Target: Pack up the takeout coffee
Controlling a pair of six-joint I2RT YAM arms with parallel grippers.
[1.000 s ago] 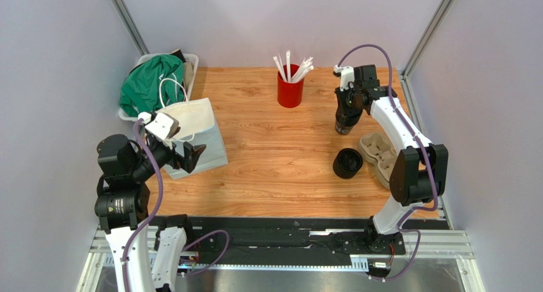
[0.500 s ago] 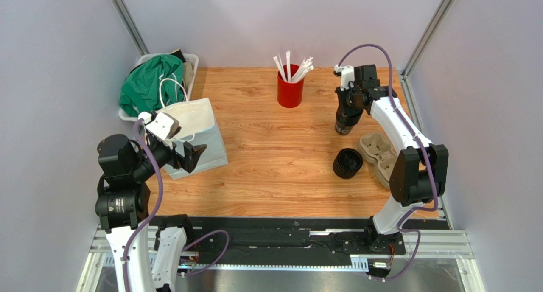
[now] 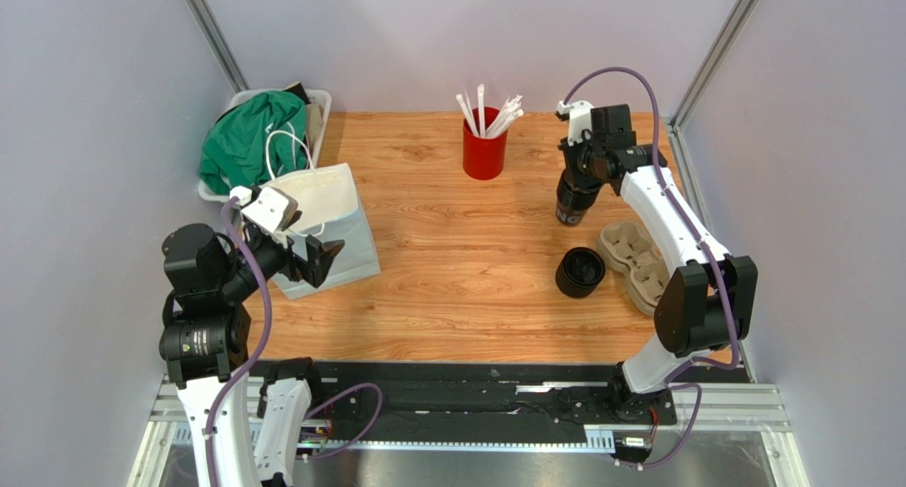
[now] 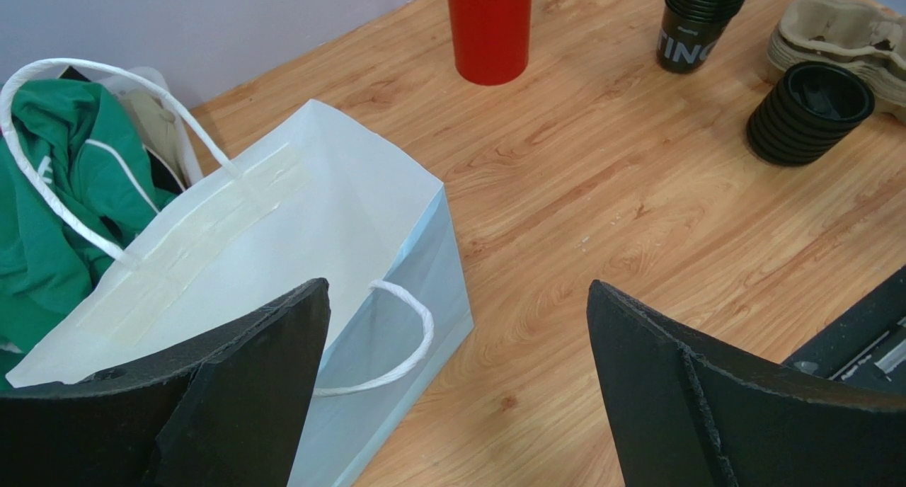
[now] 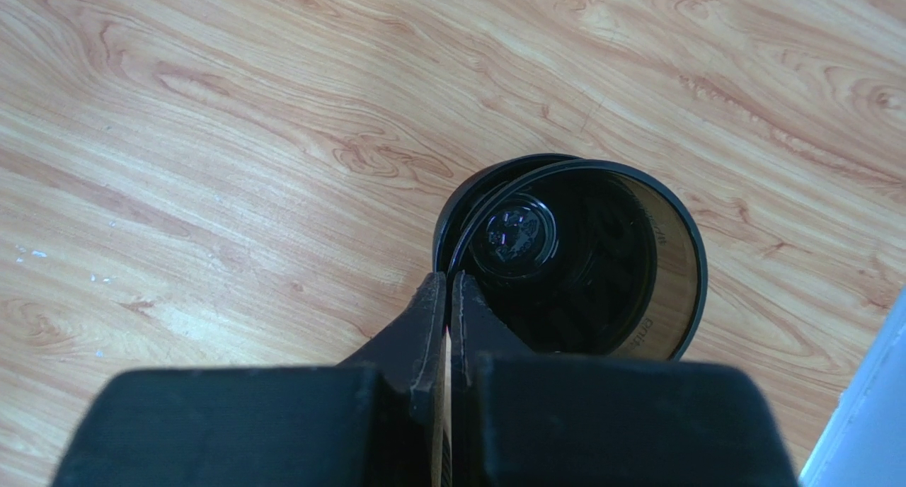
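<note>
Right wrist view, right fingers [image 5: 423, 328] pinching near rim of black cup [image 5: 651, 296], mouth beyond fingertips, left fingers [image 4: 681, 402] spread.

Nested black cups [image 3: 574, 202], rim pinched by the right pincer [image 5: 448, 285], stand upright; a squat black stack [image 3: 581, 271] sits nearer.

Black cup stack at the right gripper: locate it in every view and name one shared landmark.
Top external: black cup stack right of centre, beyond the pulp cup carrier.
Left wrist: black cup stack at the top edge, right of the red cup.
Right wrist: black cup stack centre frame, from above, right gripper jaws shut on its rim.
Shared landmark: wooden tabletop.
</note>
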